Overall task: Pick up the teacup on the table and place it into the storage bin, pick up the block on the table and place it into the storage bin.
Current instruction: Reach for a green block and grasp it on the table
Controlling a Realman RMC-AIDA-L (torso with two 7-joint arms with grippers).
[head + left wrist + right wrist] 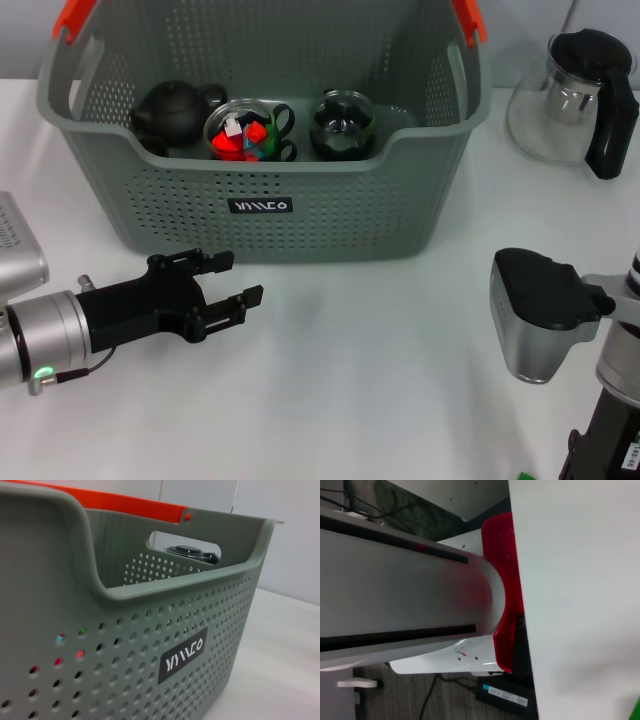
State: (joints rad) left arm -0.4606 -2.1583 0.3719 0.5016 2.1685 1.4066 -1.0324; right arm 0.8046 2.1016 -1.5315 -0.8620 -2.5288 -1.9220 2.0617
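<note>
Before storage bin (330, 215), left pincer (228, 279) open, empty, teacup (248, 130) inside

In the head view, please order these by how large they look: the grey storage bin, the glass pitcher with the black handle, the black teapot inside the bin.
1. storage bin, clearly the largest.
2. glass pitcher, cut by the picture's edge.
3. black teapot, the smallest, partly hidden by the bin's wall.
</note>
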